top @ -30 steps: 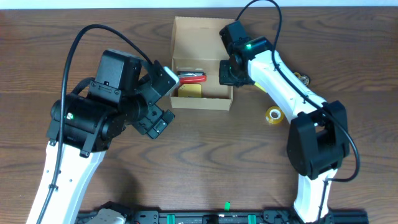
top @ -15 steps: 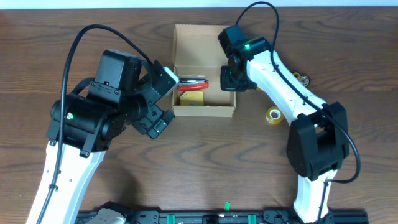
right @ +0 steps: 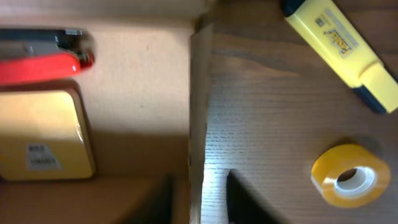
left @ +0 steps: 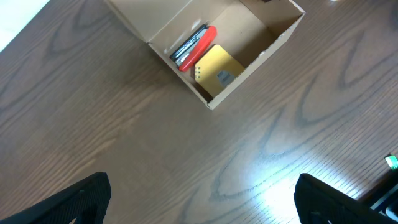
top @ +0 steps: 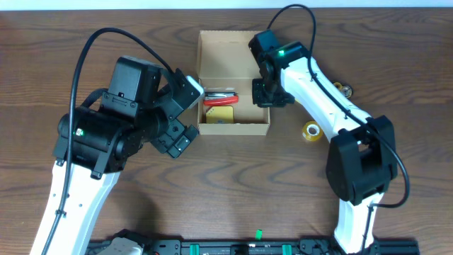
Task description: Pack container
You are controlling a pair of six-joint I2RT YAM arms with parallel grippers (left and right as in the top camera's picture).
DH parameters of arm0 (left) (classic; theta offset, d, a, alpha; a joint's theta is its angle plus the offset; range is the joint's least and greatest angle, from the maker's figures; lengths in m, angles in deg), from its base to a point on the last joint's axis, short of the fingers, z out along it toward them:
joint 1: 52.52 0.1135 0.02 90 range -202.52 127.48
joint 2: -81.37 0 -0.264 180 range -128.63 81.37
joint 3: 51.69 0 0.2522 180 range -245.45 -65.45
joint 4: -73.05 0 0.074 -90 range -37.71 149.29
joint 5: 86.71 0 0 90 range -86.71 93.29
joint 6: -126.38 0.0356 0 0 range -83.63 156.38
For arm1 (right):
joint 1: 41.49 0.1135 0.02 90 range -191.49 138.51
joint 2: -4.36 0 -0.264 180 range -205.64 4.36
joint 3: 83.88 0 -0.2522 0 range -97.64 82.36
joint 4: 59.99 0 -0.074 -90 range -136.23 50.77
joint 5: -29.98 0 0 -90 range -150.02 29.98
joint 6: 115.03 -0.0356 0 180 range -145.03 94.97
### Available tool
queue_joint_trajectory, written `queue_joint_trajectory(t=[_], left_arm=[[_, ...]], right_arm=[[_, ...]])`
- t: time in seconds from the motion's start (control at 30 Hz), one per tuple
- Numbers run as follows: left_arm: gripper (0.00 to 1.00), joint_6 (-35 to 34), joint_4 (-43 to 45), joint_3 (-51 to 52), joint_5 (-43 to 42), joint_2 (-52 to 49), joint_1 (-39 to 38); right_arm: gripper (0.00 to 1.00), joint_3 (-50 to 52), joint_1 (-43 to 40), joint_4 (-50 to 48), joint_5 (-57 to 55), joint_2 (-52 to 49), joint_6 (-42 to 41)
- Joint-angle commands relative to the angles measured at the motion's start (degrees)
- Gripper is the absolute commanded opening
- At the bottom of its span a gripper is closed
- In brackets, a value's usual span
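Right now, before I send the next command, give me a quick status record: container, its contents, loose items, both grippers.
container: tan cardboard, open at the top, sitting on the table
inside: red-handled tool next to yellow packet
outside, on the right arm's side: yellow highlighter, tape roll
left gripper: open, empty, beside the container's left end
right gripper: open, one finger on each side of the container's right wall, a gap showing on both sides

1. Under me spreads a dark brown wooden table [top: 233,170] with wavy grain.
2. A pale strip [top: 106,3] borders its far edge.
3. A bright glare [left: 273,186] lies on the wood below my left wrist.
4. A black rail [top: 233,248] lines the near edge.
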Motion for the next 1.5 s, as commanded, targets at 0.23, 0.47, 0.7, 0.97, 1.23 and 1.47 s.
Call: queue_joint_trajectory(t=[0.23,0.47,0.7,0.97,1.23,1.47], left_arm=[[0.95,0.6,-0.2,-1.7,0.2,0.1,0.2],[0.95,0.6,-0.2,-1.7,0.2,0.1,0.2],[0.95,0.6,-0.2,-1.7,0.2,0.1,0.2],[0.95,0.6,-0.2,-1.7,0.2,0.1,0.2],[0.95,0.6,-0.2,-1.7,0.2,0.1,0.2],[0.95,0.6,-0.2,-1.7,0.2,0.1,0.2]], right_arm=[[0.88,-10.7,-0.3,1.4,-0.6,-0.1,3.8],[0.99,-18.7,-2.6,3.0,-0.8,0.1,13.9],[0.99,-20.1,-6.4,5.2,-2.2,0.1,21.2],[0.99,-20.1,-12.0,5.0,-10.3,0.2,23.6],[0.99,-19.2,-21.4,4.2,-10.3,0.2,28.5],[0.99,-12.9,-25.7,1.1,-10.3,0.2,37.5]])
